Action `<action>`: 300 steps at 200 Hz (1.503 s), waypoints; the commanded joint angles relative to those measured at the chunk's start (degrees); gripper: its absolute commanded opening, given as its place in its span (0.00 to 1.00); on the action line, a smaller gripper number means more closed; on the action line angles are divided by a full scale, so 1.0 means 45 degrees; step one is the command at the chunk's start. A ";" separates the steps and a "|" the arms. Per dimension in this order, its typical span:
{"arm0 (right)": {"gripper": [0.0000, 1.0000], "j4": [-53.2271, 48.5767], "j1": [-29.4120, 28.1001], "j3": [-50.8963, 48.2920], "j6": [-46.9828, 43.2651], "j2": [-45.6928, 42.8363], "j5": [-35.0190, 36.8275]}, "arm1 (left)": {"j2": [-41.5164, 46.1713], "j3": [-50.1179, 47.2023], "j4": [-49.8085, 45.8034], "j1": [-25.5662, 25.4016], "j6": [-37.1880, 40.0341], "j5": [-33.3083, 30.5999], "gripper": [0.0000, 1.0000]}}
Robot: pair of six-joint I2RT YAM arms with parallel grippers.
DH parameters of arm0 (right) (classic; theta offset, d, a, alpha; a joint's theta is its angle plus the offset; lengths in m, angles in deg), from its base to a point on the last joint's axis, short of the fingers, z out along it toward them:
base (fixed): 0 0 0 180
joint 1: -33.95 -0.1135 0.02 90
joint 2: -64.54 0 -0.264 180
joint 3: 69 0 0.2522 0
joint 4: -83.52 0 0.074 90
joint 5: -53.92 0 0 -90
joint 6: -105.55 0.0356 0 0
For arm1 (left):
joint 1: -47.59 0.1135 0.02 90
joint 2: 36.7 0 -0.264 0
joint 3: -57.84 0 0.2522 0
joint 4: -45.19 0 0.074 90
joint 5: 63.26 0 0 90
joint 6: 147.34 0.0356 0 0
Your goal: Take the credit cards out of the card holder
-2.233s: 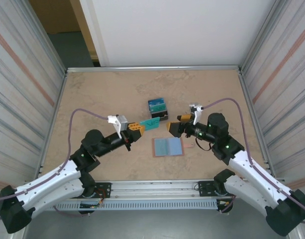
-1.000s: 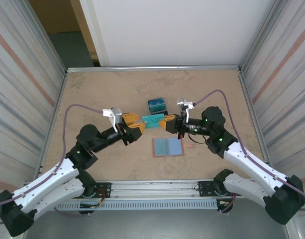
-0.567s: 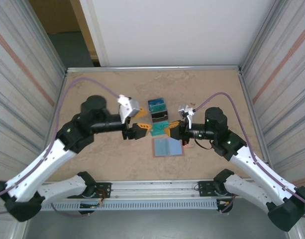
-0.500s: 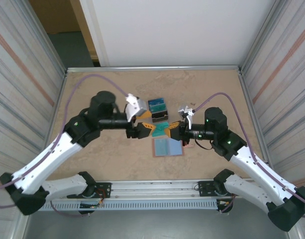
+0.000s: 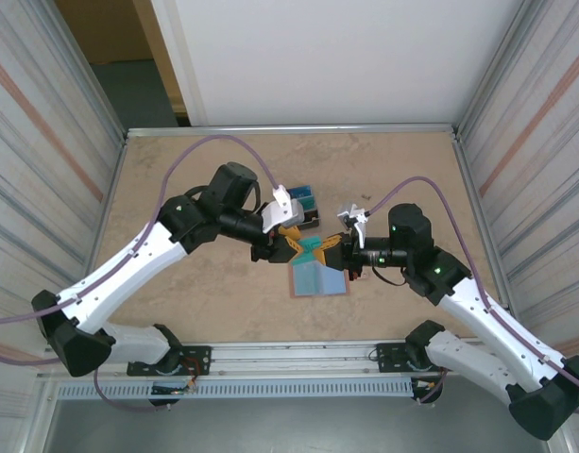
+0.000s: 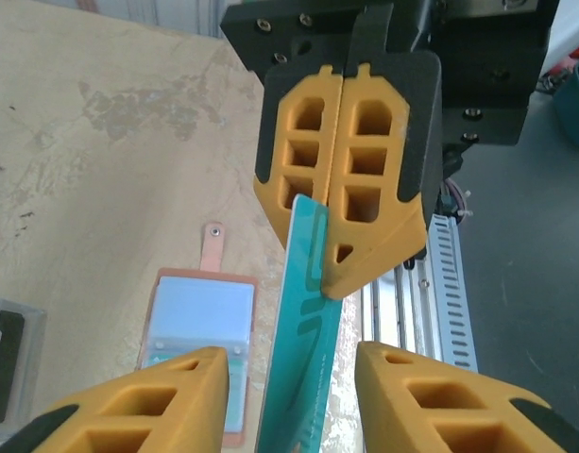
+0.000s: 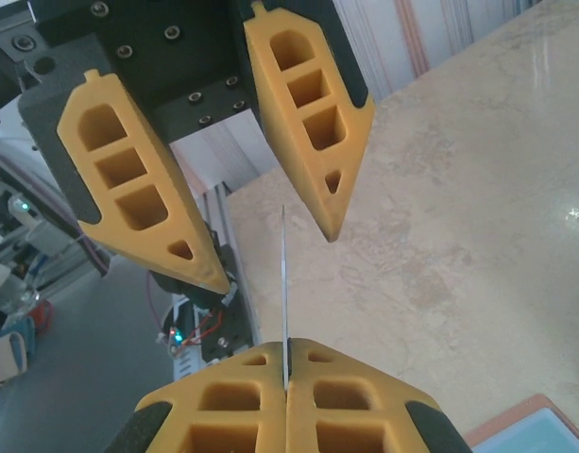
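A teal credit card point(image 5: 313, 246) hangs in mid-air, pinched at one end by my right gripper point(image 5: 331, 254), which is shut on it. In the right wrist view the card point(image 7: 284, 274) shows edge-on, rising from the shut right gripper point(image 7: 286, 354). My left gripper point(image 6: 291, 377) stands open astride the card's free end point(image 6: 306, 321), with a gap on each side. Its fingers point(image 7: 313, 123) face the right gripper tip to tip. The salmon-pink card holder point(image 5: 319, 280) lies open on the table just below, light blue inside point(image 6: 196, 321).
A dark tiered stand point(image 5: 298, 202) with teal and blue cards stands just behind the grippers, its edge at the lower left of the left wrist view point(image 6: 1, 363). The metal rail point(image 6: 450, 283) runs along the table's near edge. Corrugated walls close both sides.
My left arm has swung in from the left, and its jaws, now wider, straddle the card. The right gripper has closed on the card.
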 commanded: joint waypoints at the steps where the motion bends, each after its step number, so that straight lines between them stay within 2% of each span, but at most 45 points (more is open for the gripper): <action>1: 0.00 -0.0097 -0.0104 0.0439 -0.0386 -0.0186 -0.0357 | -0.0226 0.0368 -0.0547 -0.0079 0.0528 0.0357 0.40; 12: 0.00 -0.0075 -0.0118 0.0449 -0.0386 -0.0171 -0.0378 | -0.0336 0.0387 -0.0559 -0.0080 0.0590 0.0352 0.40; 49: 0.00 -0.0077 -0.0116 0.0410 -0.0347 -0.0206 -0.0217 | -0.0600 0.0463 -0.0481 -0.0078 0.0616 0.0417 0.00; 81: 0.00 -0.0256 -0.0094 0.0293 -0.0423 -0.0478 0.0479 | -0.0701 0.0499 -0.0394 -0.0032 0.0700 -0.0217 0.00; 87: 0.09 -0.0351 -0.0094 0.0283 -0.0458 -0.0548 0.0696 | -0.0710 0.0477 -0.0360 0.0024 0.0703 -0.0419 0.00; 94: 0.26 -0.0463 -0.0091 0.0273 -0.0483 -0.0641 0.0978 | -0.0712 0.0461 -0.0301 0.0126 0.0722 -0.0662 0.00; 112: 0.58 -0.0780 -0.0078 0.0236 -0.0580 -0.0933 0.1706 | -0.0882 0.0487 -0.0237 0.0438 0.0745 -0.1628 0.00; 139: 0.77 -0.1103 -0.0049 0.0120 -0.0583 -0.1421 0.2814 | -0.1524 0.0781 -0.0310 0.0919 0.1079 -0.3122 0.00; 180: 0.88 -0.1105 -0.0011 -0.0224 -0.0152 -0.2083 0.4519 | -0.3170 0.1479 -0.0050 0.1548 0.2231 -0.4368 0.00; 221: 1.00 -0.0845 -0.0055 -0.0721 0.0446 -0.2424 0.6282 | -0.5453 0.2999 0.0291 0.1632 0.3384 -0.5769 0.00; 257: 0.99 -0.1153 -0.0055 -0.0889 0.0927 -0.2632 0.7487 | -0.7417 0.4541 0.0344 0.1668 0.4071 -0.6343 0.00; 300: 0.99 -0.1490 -0.0050 -0.0879 0.1342 -0.2582 0.7904 | -0.9018 0.5625 0.0466 0.1864 0.4497 -0.6231 0.00</action>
